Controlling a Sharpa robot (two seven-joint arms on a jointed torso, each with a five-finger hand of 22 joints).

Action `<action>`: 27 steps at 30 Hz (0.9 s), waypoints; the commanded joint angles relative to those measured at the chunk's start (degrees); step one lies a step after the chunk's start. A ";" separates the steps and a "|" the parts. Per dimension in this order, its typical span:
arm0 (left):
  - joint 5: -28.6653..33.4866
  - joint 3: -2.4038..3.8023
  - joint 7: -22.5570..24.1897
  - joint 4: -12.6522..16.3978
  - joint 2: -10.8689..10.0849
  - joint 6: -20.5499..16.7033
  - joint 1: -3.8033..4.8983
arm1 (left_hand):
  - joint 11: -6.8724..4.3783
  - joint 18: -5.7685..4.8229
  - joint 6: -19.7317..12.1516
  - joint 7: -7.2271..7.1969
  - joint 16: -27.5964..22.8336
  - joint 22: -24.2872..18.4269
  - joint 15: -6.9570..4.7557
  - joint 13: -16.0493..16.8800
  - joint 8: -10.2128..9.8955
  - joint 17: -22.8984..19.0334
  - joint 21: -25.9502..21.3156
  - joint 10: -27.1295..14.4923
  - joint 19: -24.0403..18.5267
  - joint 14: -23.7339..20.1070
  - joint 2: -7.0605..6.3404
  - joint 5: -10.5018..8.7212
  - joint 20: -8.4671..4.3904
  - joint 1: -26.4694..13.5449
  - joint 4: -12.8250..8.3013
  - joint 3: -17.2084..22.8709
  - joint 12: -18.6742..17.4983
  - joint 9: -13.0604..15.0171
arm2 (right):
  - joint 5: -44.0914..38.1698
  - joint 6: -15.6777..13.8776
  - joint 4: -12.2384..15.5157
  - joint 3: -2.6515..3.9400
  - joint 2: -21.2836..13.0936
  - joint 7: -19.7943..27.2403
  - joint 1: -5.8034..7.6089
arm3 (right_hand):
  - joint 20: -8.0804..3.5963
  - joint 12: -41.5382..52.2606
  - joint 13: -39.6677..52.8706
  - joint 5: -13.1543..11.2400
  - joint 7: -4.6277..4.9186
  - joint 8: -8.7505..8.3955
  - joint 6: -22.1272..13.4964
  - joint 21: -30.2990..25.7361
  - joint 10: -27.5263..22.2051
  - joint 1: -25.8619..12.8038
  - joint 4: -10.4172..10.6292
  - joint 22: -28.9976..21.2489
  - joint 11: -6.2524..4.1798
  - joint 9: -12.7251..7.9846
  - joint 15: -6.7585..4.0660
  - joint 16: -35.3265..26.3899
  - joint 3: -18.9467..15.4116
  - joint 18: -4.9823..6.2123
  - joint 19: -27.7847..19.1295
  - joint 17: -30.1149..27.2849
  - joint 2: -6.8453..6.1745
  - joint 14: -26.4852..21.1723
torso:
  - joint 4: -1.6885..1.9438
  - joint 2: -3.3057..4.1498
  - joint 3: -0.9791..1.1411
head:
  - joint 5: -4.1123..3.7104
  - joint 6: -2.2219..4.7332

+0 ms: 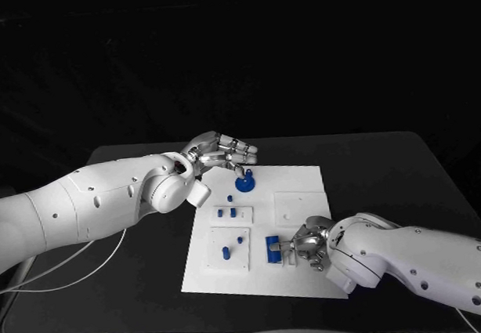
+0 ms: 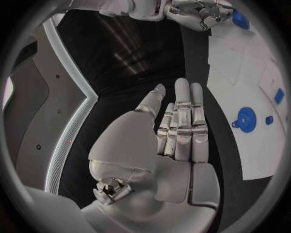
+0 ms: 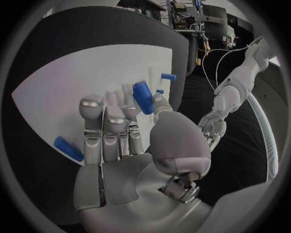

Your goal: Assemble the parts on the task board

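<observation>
The white task board (image 1: 295,209) lies mid-table. My left hand (image 1: 219,154) hovers over the board's far left corner, fingers straight and together, holding nothing (image 2: 182,121). Just nearer me than its fingertips a round blue part (image 1: 244,183) (image 2: 245,118) sits on the board. My right hand (image 1: 310,243) is at the board's near edge, where its thumb is over a blue block (image 1: 275,248) (image 3: 143,97) that it does not hold. Small blue pieces (image 1: 224,211) lie on the board's left half, with others (image 1: 225,253) nearer me.
White cables (image 1: 79,267) trail over the table's left side beside the left arm. The board's right part (image 1: 300,200) holds a white plate. Black table (image 1: 389,177) surrounds the board, with its edge close behind the left hand.
</observation>
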 commanded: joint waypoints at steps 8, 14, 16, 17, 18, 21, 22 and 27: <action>0.41 0.04 0.76 -0.30 -0.02 0.51 0.05 | -0.01 -0.03 0.01 0.35 0.35 -0.03 0.00 -0.04 -0.14 -0.08 -0.15 0.20 0.18 -0.29 0.26 -0.15 0.09 0.13 -0.06 -0.31 -0.16 0.05 | -3.81 -4.98 2.08 -0.11 -2.19 9.51 -0.14 | 0.32 3.03 2.04 0.16 0.93 -0.31 -3.08 2.73 0.57 3.23 -3.36 4.99 0.50 -0.05 0.41 0.50 -0.11 0.60 3.08 0.83 1.12 0.12 | -0.01 -0.01 0.01 | 0.09 0.42; 0.41 0.04 0.82 -0.52 -0.09 0.47 0.05 | 0.00 -0.03 0.02 0.40 0.33 -0.02 0.01 -0.04 -0.14 -0.09 -0.15 0.18 0.18 -0.31 0.28 -0.15 0.08 0.12 -0.05 -0.31 -0.17 0.04 | -7.85 -10.56 3.45 -0.09 -3.94 17.16 -0.14 | 0.36 6.06 4.10 -1.47 0.94 -0.38 -2.48 4.72 1.45 5.92 -7.37 5.33 0.45 -0.18 0.34 1.14 5.32 1.00 3.07 1.37 1.24 0.20 | -0.06 -0.02 0.03 | 0.16 0.72; 0.41 0.04 0.82 -0.58 -0.10 0.45 0.05 | 0.00 -0.03 0.02 0.40 0.33 -0.02 0.01 -0.04 -0.14 -0.09 -0.15 0.18 0.18 -0.31 0.28 -0.15 0.08 0.12 -0.05 -0.31 -0.17 0.04 | -9.21 -11.77 3.89 -0.07 -4.51 18.89 -0.14 | 0.42 6.39 4.34 -1.34 1.01 -0.32 -2.76 5.24 1.49 5.50 -8.24 5.39 0.48 -0.25 0.41 1.31 7.92 1.07 3.03 1.50 0.63 0.20 | -0.08 -0.01 0.05 | 0.08 0.84; 0.41 0.04 0.82 -0.59 -0.11 0.45 0.05 | 0.00 -0.03 0.02 0.40 0.33 -0.02 0.01 -0.04 -0.14 -0.09 -0.15 0.18 0.18 -0.31 0.28 -0.15 0.08 0.12 -0.05 -0.31 -0.17 0.04 | -9.81 -12.27 4.10 -0.07 -4.76 19.53 -0.14 | 0.45 6.40 4.34 -1.10 1.04 -0.36 -2.79 5.26 1.49 5.34 -8.36 5.38 0.49 -0.26 0.41 1.34 8.32 1.10 3.01 1.51 0.52 0.20 | -0.11 -0.01 0.05 | 0.07 0.84; 0.41 0.04 0.83 -0.60 -0.11 0.45 0.05 | 0.00 -0.03 0.02 0.40 0.33 -0.02 0.01 -0.04 -0.14 -0.09 -0.15 0.18 0.18 -0.31 0.28 -0.15 0.08 0.12 -0.05 -0.31 -0.17 0.04 | -10.42 -12.73 4.29 -0.07 -5.00 20.03 -0.13 | 0.44 6.42 4.35 -1.07 0.97 -0.39 -2.59 5.38 1.48 5.40 -8.65 5.39 0.44 -0.27 0.38 1.34 8.98 1.13 3.00 1.50 0.57 0.19 | -0.12 -0.01 0.04 | 0.05 0.83; 0.41 0.04 0.85 -0.58 -0.12 0.45 0.05 | 0.00 -0.03 0.02 0.40 0.33 -0.02 0.01 -0.04 -0.14 -0.09 -0.15 0.18 0.18 -0.31 0.28 -0.15 0.08 0.12 -0.05 -0.31 -0.17 0.04 | -12.16 -13.74 4.63 -0.06 -5.50 21.56 -0.13 | 0.44 6.47 4.37 -1.90 1.01 -0.39 -2.60 5.75 1.52 5.32 -9.28 5.45 0.44 -0.31 0.37 1.44 11.84 1.17 2.99 1.55 0.03 0.21 | -0.07 0.04 0.04 | 0.04 0.91; 0.41 0.03 0.85 -0.56 -0.14 0.43 0.05 | 0.00 -0.03 0.02 0.40 0.33 -0.02 0.01 -0.04 -0.14 -0.09 -0.15 0.18 0.18 -0.31 0.28 -0.15 0.08 0.12 -0.05 -0.31 -0.17 0.04 | -12.88 -14.08 4.70 -0.06 -5.62 22.09 -0.13 | 0.45 6.60 4.46 -2.28 1.05 -0.39 -2.66 5.87 1.60 5.62 -9.65 5.48 0.45 -0.33 0.37 1.47 12.79 1.17 2.97 1.58 0.13 0.20 | -0.06 0.06 0.05 | 0.05 0.99; 0.41 0.03 0.93 -0.51 -0.20 0.32 0.05 | 0.00 -0.03 0.02 0.40 0.33 -0.02 0.01 -0.04 -0.14 -0.09 -0.15 0.18 0.18 -0.31 0.28 -0.15 0.08 0.12 -0.05 -0.31 -0.17 0.04 | -16.99 -14.37 4.75 -0.05 -5.77 24.67 -0.13 | 0.60 6.68 4.50 -3.43 1.50 -0.41 -3.88 6.34 1.54 5.45 -11.75 5.54 0.65 -0.49 0.51 1.59 18.82 1.23 2.86 1.62 -0.16 0.20 | -0.01 0.03 0.07 | 0.01 0.94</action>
